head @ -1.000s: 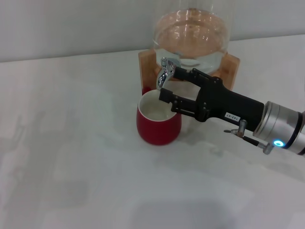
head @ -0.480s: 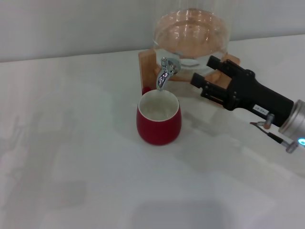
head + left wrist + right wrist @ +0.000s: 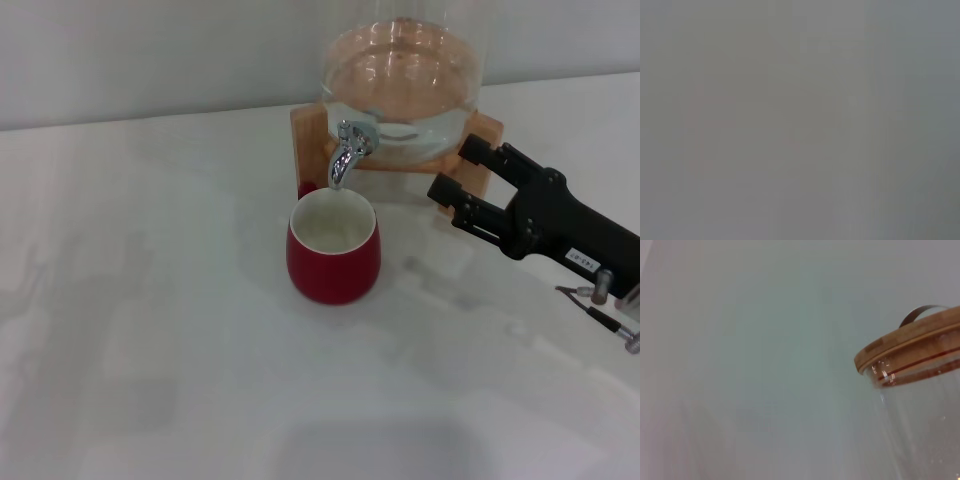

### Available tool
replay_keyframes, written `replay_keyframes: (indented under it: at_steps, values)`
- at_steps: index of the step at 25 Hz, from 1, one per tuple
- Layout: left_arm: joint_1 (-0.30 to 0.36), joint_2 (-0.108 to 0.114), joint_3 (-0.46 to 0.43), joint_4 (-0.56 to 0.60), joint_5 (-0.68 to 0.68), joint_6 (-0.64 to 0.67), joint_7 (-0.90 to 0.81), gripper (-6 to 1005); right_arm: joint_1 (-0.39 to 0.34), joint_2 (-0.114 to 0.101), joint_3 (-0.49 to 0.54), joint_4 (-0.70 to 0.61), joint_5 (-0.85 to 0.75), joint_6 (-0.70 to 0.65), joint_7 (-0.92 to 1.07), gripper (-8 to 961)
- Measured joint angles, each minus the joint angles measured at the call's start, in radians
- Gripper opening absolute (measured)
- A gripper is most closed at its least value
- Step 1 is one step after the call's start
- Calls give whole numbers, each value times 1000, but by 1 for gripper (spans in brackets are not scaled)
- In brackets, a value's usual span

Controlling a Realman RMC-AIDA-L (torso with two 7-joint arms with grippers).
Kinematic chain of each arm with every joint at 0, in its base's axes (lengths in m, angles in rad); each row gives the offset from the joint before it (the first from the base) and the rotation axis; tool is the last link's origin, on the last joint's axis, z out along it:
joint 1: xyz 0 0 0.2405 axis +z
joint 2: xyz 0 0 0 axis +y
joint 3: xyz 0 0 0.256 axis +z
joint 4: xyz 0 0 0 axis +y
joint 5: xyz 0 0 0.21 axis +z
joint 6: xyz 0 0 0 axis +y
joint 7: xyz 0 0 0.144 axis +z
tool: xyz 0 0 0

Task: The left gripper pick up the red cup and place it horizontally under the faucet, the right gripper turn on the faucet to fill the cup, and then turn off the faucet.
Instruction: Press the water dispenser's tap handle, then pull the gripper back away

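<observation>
— What did you see nearest to you?

— The bare white tabletop [image 3: 150, 380], and then the red cup [image 3: 333, 250] standing upright on it, mouth up, cream inside showing. Nothing gripped it.

— And the tap?

— The faucet [image 3: 347, 148] hung just above the cup's far rim, spout curving down toward the opening. I couldn't tell whether any water ran from it.

— Where was the right claw [image 3: 462, 180]?

— Off to the right of the cup and the faucet, touching neither. Its two black jaws were spread apart with nothing between them, tips close to the wooden stand [image 3: 482, 135].

— Behind all that?

— The glass jar [image 3: 400, 70] sat on the stand, with a wooden lid [image 3: 910, 342] on top.

— The left claw?

— I never saw it; its camera gave only grey.
</observation>
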Motion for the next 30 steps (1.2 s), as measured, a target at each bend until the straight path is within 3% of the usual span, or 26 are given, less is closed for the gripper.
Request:
replay_keyframes:
  at_steps: [13, 30]
  values:
    - [-1, 0, 1, -2, -3, 2, -1, 870, -9, 0, -38, 23, -8, -42, 1, 827]
    - [-13, -1, 7, -4, -3, 2, 0, 870, 76, 10, -166, -2, 1, -1, 19, 827]
